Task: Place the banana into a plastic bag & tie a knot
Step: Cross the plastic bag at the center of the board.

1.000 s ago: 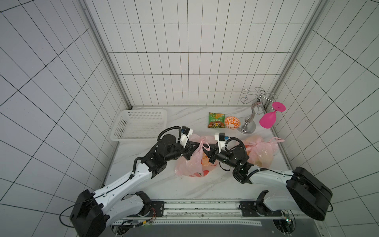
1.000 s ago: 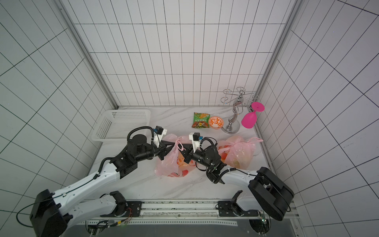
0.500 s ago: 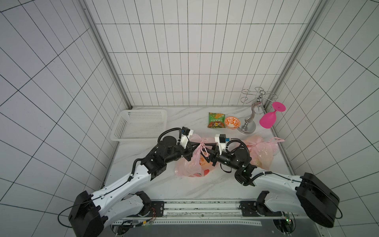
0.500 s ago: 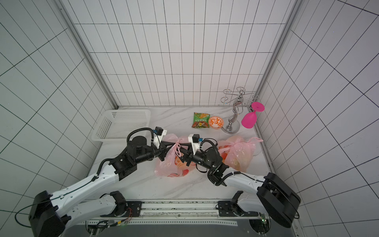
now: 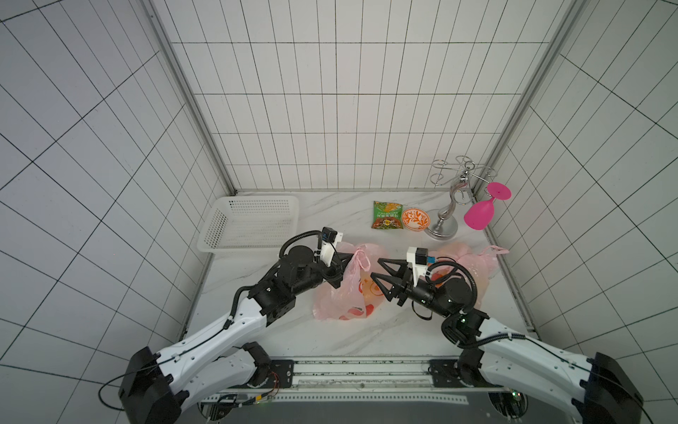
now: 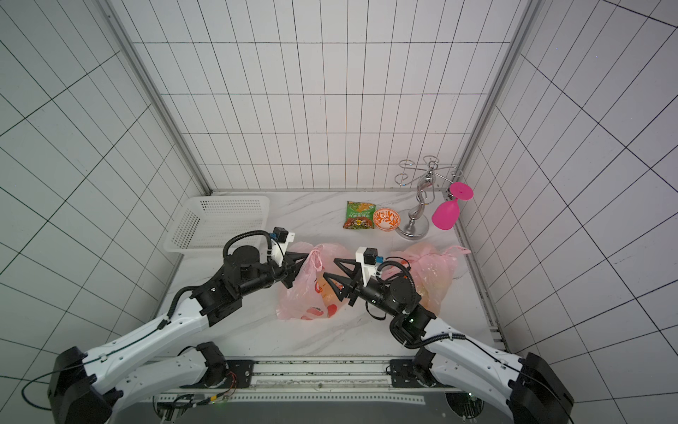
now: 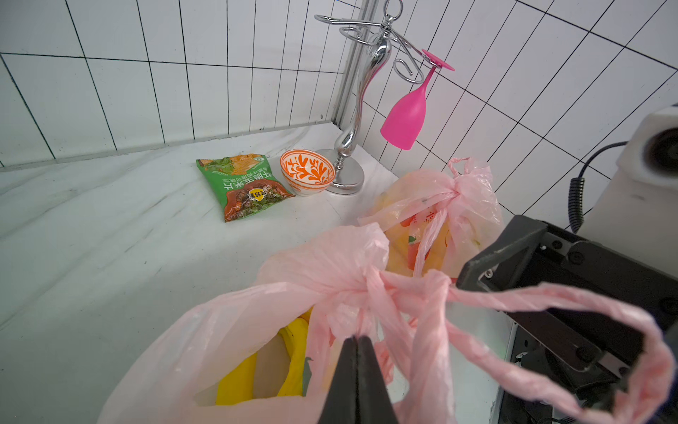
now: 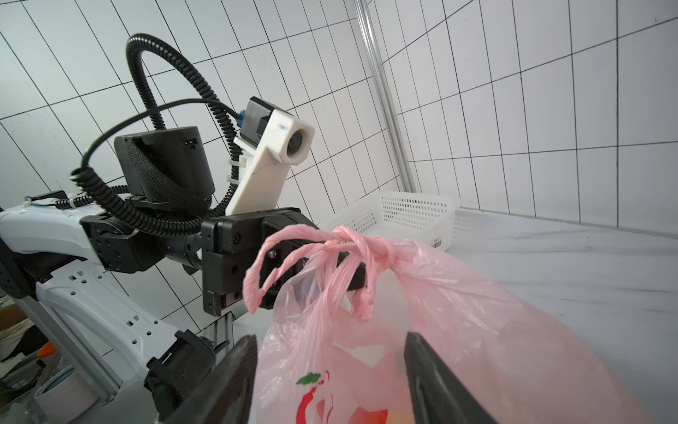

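Observation:
A pink plastic bag (image 5: 343,293) (image 6: 302,293) lies mid-table, its handles twisted into a knot (image 7: 367,282) (image 8: 378,249). In the left wrist view the yellow banana (image 7: 238,381) shows inside the bag through a gap in the plastic. My left gripper (image 7: 357,337) (image 5: 345,262) is shut on a pink strand just below the knot, holding the top of the bag up. Just right of the bag, my right gripper (image 8: 330,336) (image 5: 375,267) (image 6: 329,268) stands open. Its fingers are to either side of the bag's wall and hold nothing. One handle loop (image 7: 587,330) hangs loose.
A second, tied pink bag (image 5: 473,264) lies behind my right wrist. At the back stand a white basket (image 5: 249,224), a green snack packet (image 5: 387,214), an orange-patterned bowl (image 5: 414,219) and a metal glass rack (image 5: 445,220) with a pink glass (image 5: 478,214).
My right gripper has opened, let go of the bag's handle and drawn back a little to the right. The left gripper has stayed shut on the bag.

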